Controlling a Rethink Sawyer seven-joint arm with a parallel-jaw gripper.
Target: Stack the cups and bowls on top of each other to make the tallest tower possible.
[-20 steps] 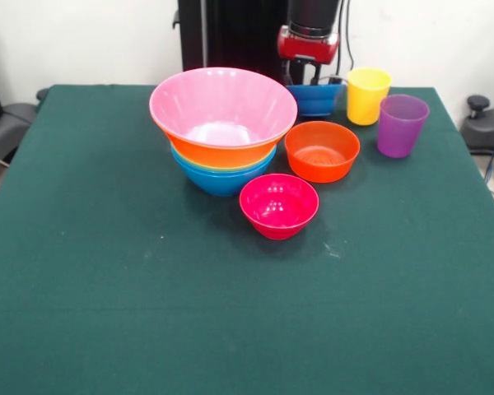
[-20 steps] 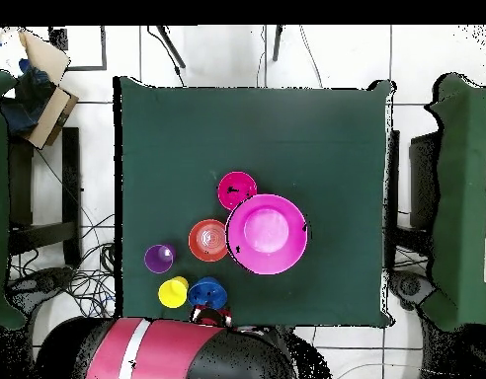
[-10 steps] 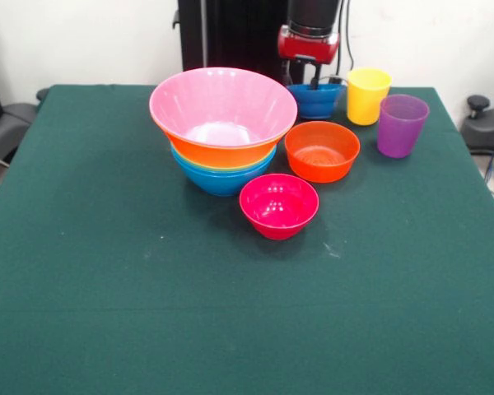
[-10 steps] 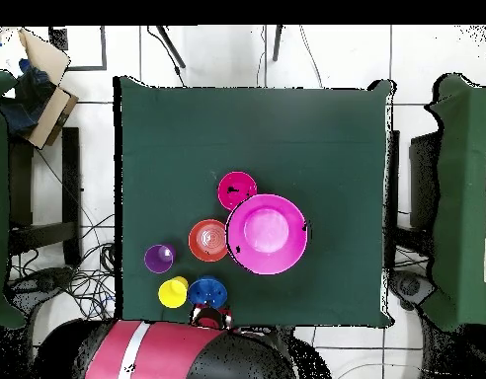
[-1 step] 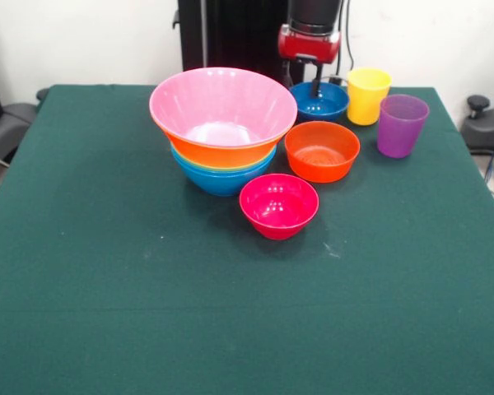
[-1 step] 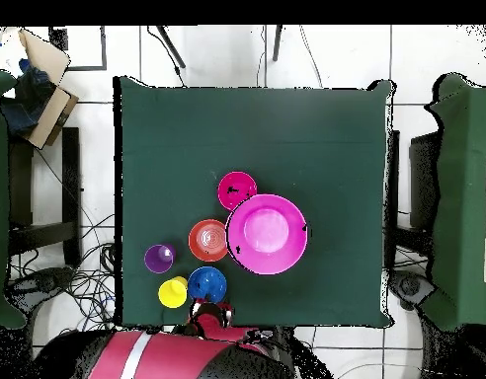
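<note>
Where the green cloth covers the desk [image 5: 148,313], it lies flat, with a few pale specks near the middle. Behind the desk stands a white wall [image 5: 82,37], and the overhead view shows a pale tiled floor [image 6: 217,54] with loose cables [image 6: 79,281] at one side and a cardboard box [image 6: 40,69] in a corner.

The tower [image 5: 223,132] stands on the cloth: a blue bowl at the base, an orange one over it and a wide pink bowl [image 5: 223,105] on top, open side up. Just in front of it sits the crimson bowl [image 5: 279,206], almost touching the base. Beside the tower sits the orange-red bowl [image 5: 322,151], close to both. Behind that one is the dark blue bowl [image 5: 319,99], near the desk's edge.

The yellow cup [image 5: 368,95] stands upright just beside the dark blue bowl, and the purple cup [image 5: 401,125] stands upright just beside the yellow one, the 2 nearly touching.

The hand [image 5: 315,82] hangs from the red and black arm [image 5: 310,37] right over the dark blue bowl, 1 dark finger reaching down inside its rim. The hand is open.
</note>
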